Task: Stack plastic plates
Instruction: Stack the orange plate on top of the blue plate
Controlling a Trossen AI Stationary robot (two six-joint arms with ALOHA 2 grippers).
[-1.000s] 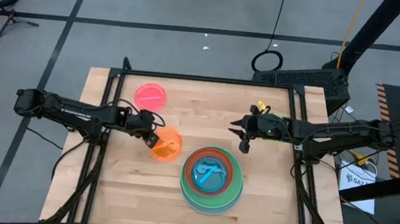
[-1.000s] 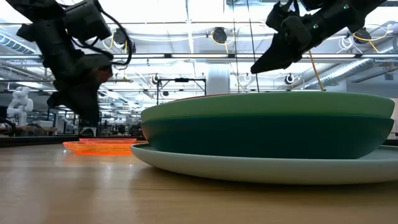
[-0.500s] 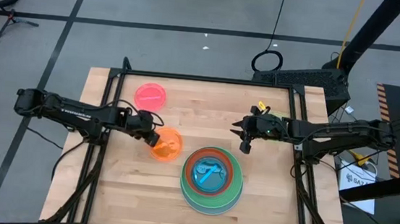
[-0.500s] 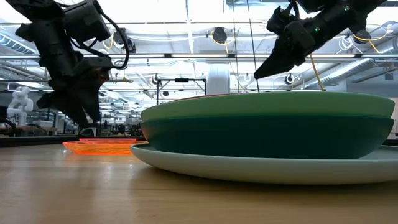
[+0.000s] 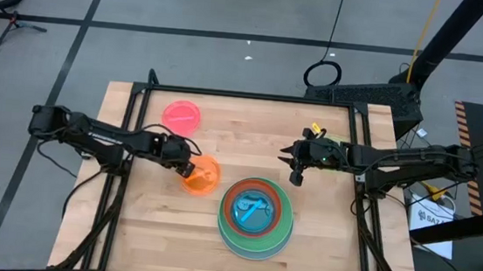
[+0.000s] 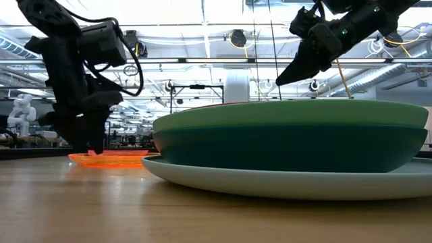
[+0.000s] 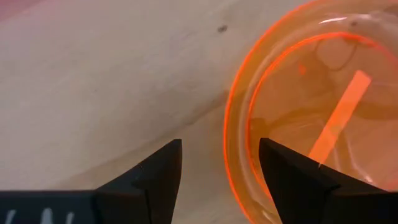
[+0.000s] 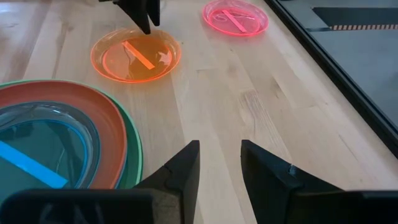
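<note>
Left pincer sits low over the table, at the edge of the orange plate, and its two fingers are spread apart with nothing between them; the plate's rim runs just by the gap and under one finger. Right pincer waits up in the air near the far right side of the table, also spread a little and holding nothing. From here the grab could go wrong: I think the thin rim may slip out if the fingers close beside it and not around it, and then the plate would slide away on the wood or tip up. The plate looks light and smooth, so a push from one finger could spin it toward the stack. If the fingers press down too hard they could scrape the table. The orange plate lies flat on the wood, right by the left pincer, between that pincer and the stack. The stack stands near the front of the table, with big plates at the bottom, a red-orange one over them and a small cyan one on top. A pink plate lies alone near the far edge, well apart from both pincers and not yet stacked
</note>
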